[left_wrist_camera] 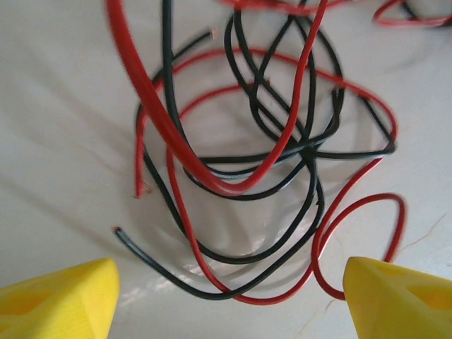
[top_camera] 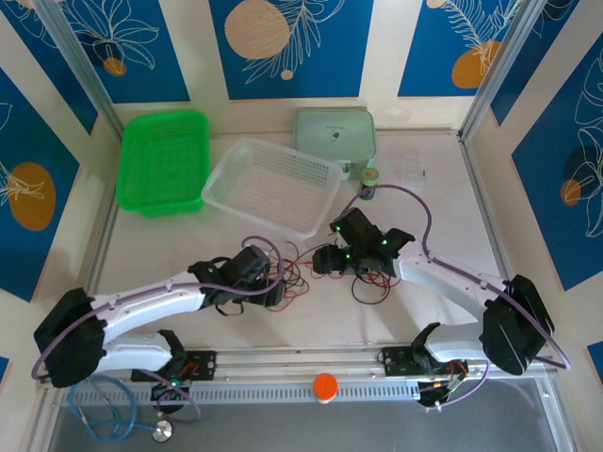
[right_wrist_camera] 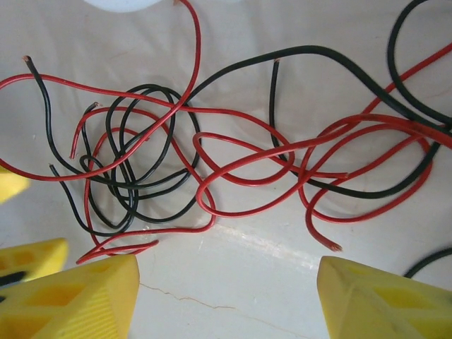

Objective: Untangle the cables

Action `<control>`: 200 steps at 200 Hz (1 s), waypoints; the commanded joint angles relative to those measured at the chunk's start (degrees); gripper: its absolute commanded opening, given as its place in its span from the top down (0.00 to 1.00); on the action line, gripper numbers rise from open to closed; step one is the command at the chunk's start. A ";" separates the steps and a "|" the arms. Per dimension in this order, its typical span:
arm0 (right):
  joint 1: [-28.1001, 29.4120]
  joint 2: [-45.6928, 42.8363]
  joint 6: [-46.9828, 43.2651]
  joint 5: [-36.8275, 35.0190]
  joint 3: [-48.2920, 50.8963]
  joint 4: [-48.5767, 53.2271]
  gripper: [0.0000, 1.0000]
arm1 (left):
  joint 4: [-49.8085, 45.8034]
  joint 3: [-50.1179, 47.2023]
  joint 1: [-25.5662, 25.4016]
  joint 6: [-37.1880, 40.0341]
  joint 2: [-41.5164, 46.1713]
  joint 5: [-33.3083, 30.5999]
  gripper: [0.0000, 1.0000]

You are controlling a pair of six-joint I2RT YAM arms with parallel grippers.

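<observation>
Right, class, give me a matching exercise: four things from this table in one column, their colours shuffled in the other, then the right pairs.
Things:
1. cables
2. far-left basket
3. stethoscope tubing
4. round cap on the near rail

Colours:
a. light blue
b. orange
c. red and black
d. green

Pairs: 1-c, 2-d, 3-a, 4-b.

Left gripper (left_wrist_camera: 229, 296) is sitting wide open, yellow fingertips (left_wrist_camera: 56, 300) showing at both bottom corners, with red wire (left_wrist_camera: 152, 106) and black wire (left_wrist_camera: 167, 56) looping across each other on the white tabletop (left_wrist_camera: 63, 106).
</observation>
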State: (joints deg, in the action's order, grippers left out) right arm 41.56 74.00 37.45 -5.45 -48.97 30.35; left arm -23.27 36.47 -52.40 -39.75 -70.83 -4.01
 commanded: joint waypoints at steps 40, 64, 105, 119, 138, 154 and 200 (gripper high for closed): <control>1.42 1.41 0.50 2.38 -0.17 -1.51 0.33 | 15.03 1.80 0.07 -4.31 -11.54 1.15 0.19; 1.59 1.41 0.91 2.12 0.02 -1.52 0.33 | 13.96 3.64 0.09 -3.33 -14.32 0.00 0.20; 1.59 2.25 0.90 1.85 -0.57 -1.26 0.34 | 8.87 4.44 0.19 -3.49 -18.08 -4.96 0.41; 1.59 2.56 0.78 1.85 -0.91 -1.15 0.34 | 5.95 4.93 0.27 -3.03 -18.53 -8.10 0.52; 1.58 2.82 0.69 1.93 -0.99 -1.14 0.34 | 3.74 4.97 0.23 -2.55 -19.37 -11.31 0.70; 1.68 2.64 0.69 2.07 -0.97 -1.12 0.34 | 1.44 5.64 0.32 -2.01 -20.58 -13.03 0.85; 2.30 0.65 0.59 1.50 -0.36 0.04 0.34 | -13.44 9.57 0.86 -1.17 -18.81 -23.68 1.00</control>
State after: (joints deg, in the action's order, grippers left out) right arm 43.24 76.40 37.89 -4.45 -48.99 29.17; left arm -20.97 44.97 -52.47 -41.69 -89.69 -18.24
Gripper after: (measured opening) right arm 0.657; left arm 0.048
